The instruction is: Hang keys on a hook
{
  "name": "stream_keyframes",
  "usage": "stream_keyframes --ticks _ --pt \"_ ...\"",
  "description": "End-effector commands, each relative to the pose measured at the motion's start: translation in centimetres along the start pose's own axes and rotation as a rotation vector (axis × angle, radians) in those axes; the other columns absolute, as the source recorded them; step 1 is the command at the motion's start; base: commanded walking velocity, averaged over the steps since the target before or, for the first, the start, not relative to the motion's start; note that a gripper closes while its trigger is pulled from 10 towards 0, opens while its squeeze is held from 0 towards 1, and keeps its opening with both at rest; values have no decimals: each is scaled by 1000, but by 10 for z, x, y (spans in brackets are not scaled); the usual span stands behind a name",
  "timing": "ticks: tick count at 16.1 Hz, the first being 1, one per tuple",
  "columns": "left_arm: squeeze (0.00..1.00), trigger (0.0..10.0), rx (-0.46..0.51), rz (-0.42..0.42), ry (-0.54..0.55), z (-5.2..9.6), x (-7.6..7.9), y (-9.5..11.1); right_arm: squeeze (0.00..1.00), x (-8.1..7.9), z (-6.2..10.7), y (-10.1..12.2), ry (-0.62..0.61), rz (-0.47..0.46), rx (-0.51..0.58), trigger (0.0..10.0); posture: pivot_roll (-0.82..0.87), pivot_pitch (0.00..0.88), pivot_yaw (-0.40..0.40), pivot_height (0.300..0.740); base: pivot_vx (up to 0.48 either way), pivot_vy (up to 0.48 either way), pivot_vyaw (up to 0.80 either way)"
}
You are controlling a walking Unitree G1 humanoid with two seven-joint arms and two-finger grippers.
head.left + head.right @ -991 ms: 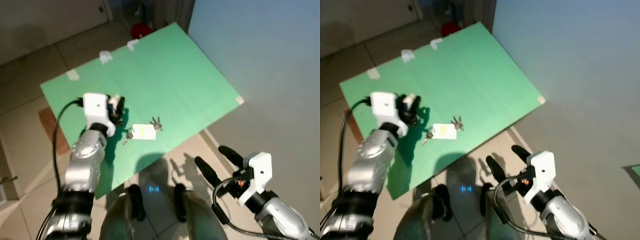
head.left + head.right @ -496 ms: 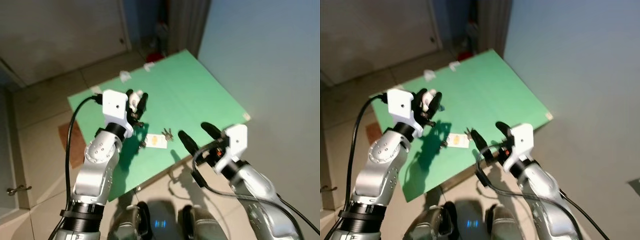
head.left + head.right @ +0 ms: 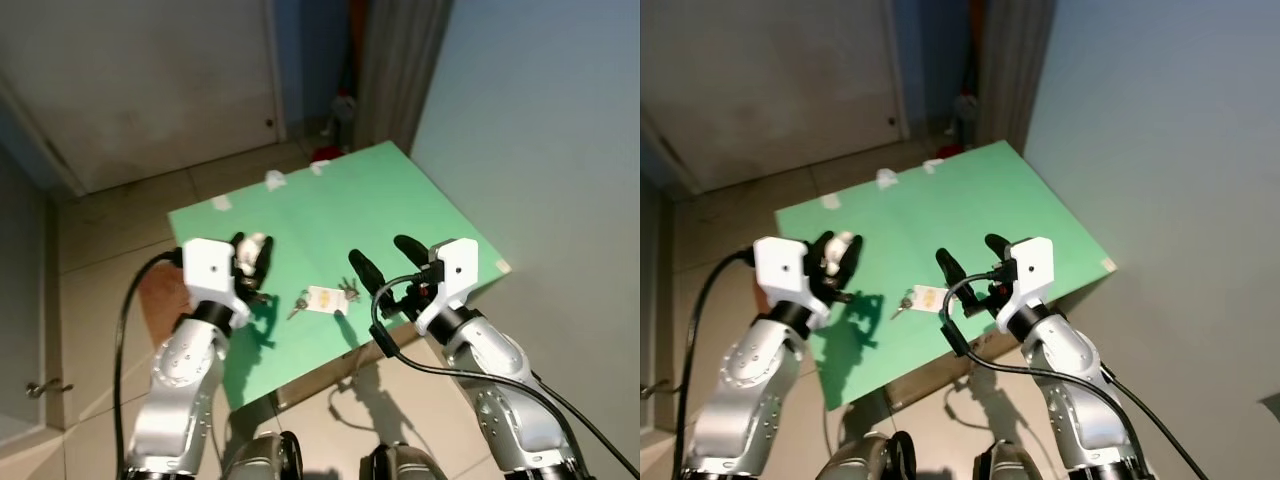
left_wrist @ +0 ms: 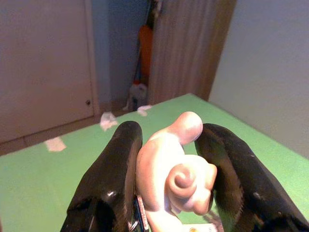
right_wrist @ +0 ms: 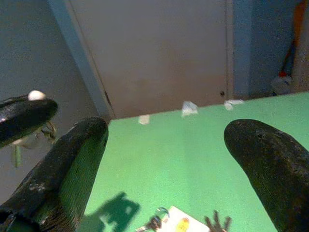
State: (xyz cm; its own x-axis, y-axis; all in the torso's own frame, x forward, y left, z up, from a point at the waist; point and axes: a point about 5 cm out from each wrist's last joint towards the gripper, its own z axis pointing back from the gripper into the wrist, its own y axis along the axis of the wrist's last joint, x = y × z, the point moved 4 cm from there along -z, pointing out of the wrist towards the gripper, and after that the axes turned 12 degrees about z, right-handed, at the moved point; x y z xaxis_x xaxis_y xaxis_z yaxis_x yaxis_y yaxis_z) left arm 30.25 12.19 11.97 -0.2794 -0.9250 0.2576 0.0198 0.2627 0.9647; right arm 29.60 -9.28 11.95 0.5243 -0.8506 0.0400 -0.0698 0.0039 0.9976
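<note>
A bunch of keys [image 3: 322,298] with a white tag lies flat on the green table [image 3: 390,195], near its front edge. My left gripper [image 3: 252,258] is shut on a pale, snail-shaped hook [image 4: 171,174], held above the table to the left of the keys. My right gripper [image 3: 377,252] hovers open just right of the keys, fingers spread wide with nothing between them. In the right wrist view the keys [image 5: 181,224] lie below and between the black fingers [image 5: 72,159].
Small white tape scraps [image 3: 272,180] sit at the table's far edge. Beyond stand a closed door [image 3: 150,80] and a curtain [image 3: 400,60], with a red object [image 3: 325,155] on the floor. A blue wall [image 3: 550,120] runs along the right. Tiled floor surrounds the table.
The camera has risen and pulled back. My right arm rose from beyond the table edge to beside the keys. The left gripper keeps hold of the hook; the keys stayed put.
</note>
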Motion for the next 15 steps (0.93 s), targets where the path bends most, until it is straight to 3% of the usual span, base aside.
stream_keyframes --ticks 1,5,11,12,13,15 --pt "0 0 20 -12 -35 -4 10 8 0 1 1 -4 -9 -1 -6 10000 -187 75 54 740 0 0 0" --pt "0 0 15 -53 -44 -8 7 11 0 0 3 -6 -27 -8 2 10000 -195 73 61 740 0 0 0" --pt "0 0 -11 -10 -42 -14 0 5 0 9 3 -9 -116 65 3 10000 -213 48 82 740 0 0 0" --pt "0 0 -11 6 -20 -8 -5 2 0 17 7 -11 -176 99 -5 10000 -220 43 84 740 0 0 0" --pt "0 0 -38 23 45 16 -18 -14 0 30 15 -16 -236 135 -21 10000 -226 41 85 740 0 0 0" --pt "0 0 -63 -10 66 35 -22 -29 0 39 22 -27 -264 145 -51 10000 -214 42 82 740 0 0 0"
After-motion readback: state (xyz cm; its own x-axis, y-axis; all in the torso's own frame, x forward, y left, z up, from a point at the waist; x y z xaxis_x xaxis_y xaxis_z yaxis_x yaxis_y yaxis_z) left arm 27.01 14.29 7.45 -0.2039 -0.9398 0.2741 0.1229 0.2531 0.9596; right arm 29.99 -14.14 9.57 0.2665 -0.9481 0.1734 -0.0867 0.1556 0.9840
